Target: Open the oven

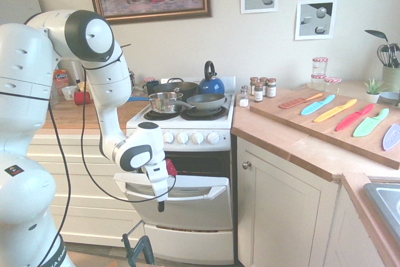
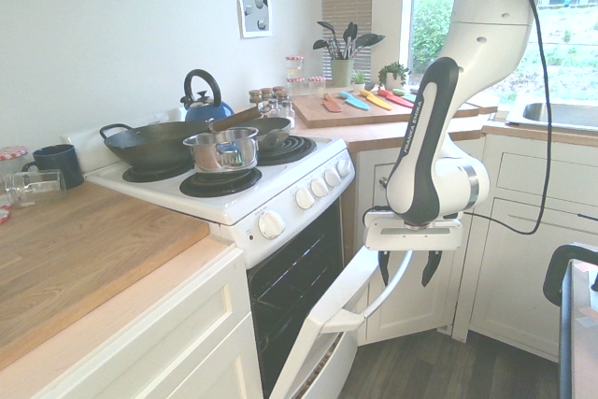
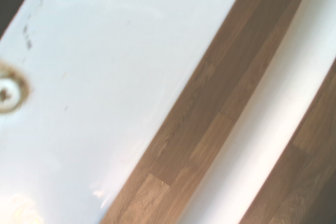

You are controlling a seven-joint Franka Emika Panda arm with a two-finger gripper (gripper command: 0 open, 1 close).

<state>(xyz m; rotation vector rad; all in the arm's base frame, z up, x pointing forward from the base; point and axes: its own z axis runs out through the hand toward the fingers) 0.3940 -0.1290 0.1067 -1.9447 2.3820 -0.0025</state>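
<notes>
The white oven [image 1: 187,137] stands between wooden counters, with its drop-down door [image 1: 194,201] tilted partly outward. A dark gap [image 1: 203,162] shows above the door's top edge. My gripper [image 2: 407,270] hangs at the door's top, its two dark fingers [image 2: 432,266] apart on either side of the curved white handle bar [image 2: 374,304]. In the first exterior view the gripper [image 1: 160,199] sits near the middle of the door. The wrist view shows the white door face [image 3: 105,77] and the handle bar [image 3: 262,124] over brown floor.
A steel pot [image 1: 164,100], dark pans [image 1: 205,100] and a blue kettle [image 1: 212,83] stand on the hob. A cream cupboard [image 1: 281,217] adjoins the oven's right side. On the counter lies a board with coloured knives [image 1: 337,115], beside spice jars [image 1: 259,88].
</notes>
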